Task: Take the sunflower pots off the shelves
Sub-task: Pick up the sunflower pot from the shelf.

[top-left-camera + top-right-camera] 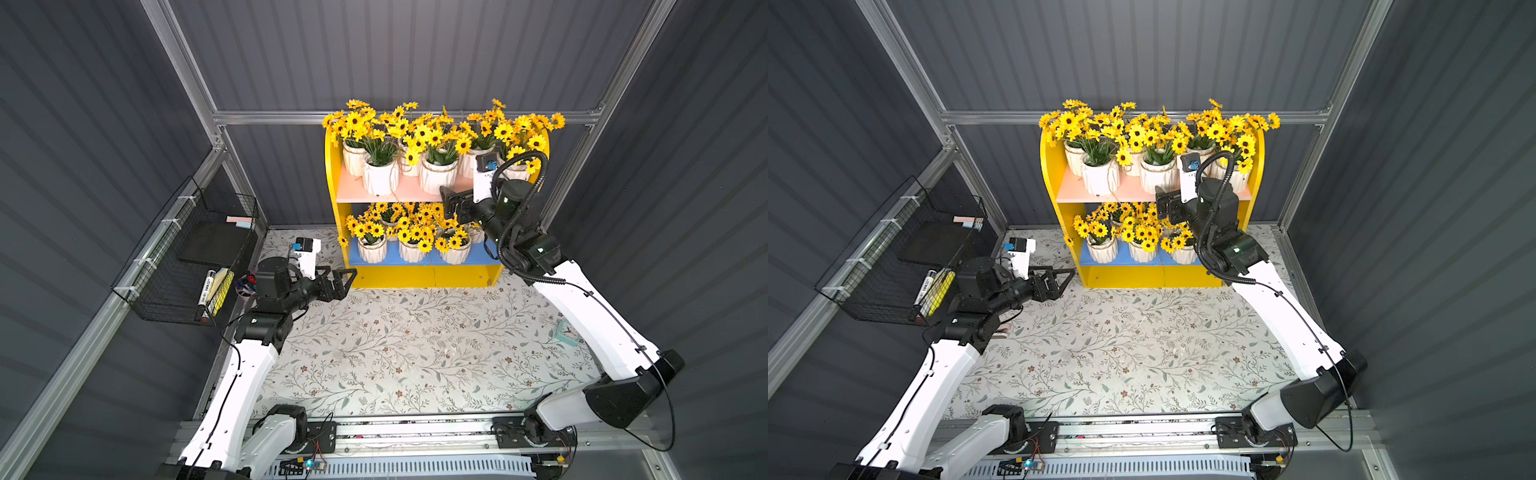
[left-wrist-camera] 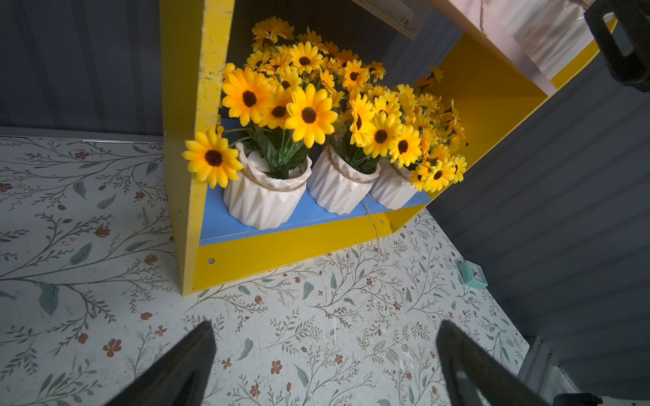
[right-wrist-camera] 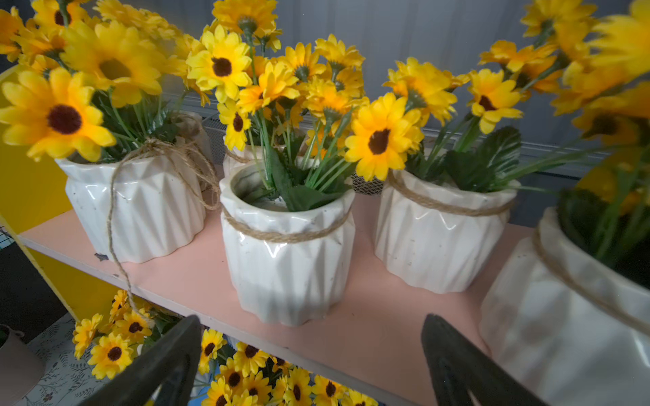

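Note:
The shelves (image 1: 332, 174) stand at the back of the table, with a pink upper board (image 1: 411, 193) and a blue lower board (image 1: 392, 257). Both boards hold several sunflower pots, among them one (image 1: 379, 176) above and one (image 1: 372, 249) below. My right gripper (image 1: 449, 203) is open at the front edge of the pink board. In the right wrist view it (image 3: 313, 321) faces a white ribbed pot (image 3: 288, 253) without touching it. My left gripper (image 1: 349, 280) hovers open and empty over the table by the shelves' lower left corner (image 2: 186, 267). It (image 2: 325, 327) looks toward the lower pots (image 2: 260, 204).
A black wire rack (image 1: 187, 257) with markers hangs on the left wall. A pink cup (image 1: 245, 286) is half hidden behind my left arm. A small teal clock (image 1: 567, 332) lies at the table's right edge. The floral table cover (image 1: 415, 353) stretches in front of the shelves.

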`<state>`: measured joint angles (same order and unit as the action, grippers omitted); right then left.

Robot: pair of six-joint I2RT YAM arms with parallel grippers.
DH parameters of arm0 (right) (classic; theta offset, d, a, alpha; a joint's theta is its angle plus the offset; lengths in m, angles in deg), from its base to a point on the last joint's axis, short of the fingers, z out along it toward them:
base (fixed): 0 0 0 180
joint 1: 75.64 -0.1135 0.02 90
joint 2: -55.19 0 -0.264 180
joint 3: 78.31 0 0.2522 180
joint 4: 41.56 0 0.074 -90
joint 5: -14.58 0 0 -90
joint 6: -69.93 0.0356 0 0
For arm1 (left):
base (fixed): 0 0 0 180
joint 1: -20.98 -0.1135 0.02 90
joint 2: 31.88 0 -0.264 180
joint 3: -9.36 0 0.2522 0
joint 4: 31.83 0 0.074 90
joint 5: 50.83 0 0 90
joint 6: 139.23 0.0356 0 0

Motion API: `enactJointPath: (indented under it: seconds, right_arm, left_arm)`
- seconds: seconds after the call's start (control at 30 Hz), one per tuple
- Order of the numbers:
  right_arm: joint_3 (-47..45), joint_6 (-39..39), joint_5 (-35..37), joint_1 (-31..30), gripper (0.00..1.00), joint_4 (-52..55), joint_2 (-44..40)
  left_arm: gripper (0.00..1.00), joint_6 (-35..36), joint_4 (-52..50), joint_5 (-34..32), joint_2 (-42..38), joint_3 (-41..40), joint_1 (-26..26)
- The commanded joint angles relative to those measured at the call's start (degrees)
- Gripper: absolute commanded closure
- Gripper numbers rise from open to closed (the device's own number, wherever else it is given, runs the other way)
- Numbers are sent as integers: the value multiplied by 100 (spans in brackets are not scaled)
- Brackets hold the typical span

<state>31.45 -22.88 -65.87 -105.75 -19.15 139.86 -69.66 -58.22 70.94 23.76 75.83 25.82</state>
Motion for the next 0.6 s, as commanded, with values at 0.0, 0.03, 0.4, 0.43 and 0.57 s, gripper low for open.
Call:
enactJointPath:
  seconds: [0.0, 0.03, 0.4, 0.43, 0.57]
  right_arm:
    - [287, -18, -640, 24, 1, 91, 148]
    - [349, -47, -701, 28, 1, 110, 195]
    - [735, 61, -617, 112, 1, -179, 733]
    - [761, 67, -583, 117, 1, -226, 774]
    - [806, 143, -732, 167, 1, -398, 910]
  left_arm:
    - [1, 100, 153, 87, -82, -45, 34]
    - [1, 91, 155, 131, -63, -45, 35]
    - [1, 82, 287, 398, -97, -120, 34]
    - [1, 83, 284, 400, -90, -129, 35]
    - [1, 83, 286, 525, -57, -94, 34]
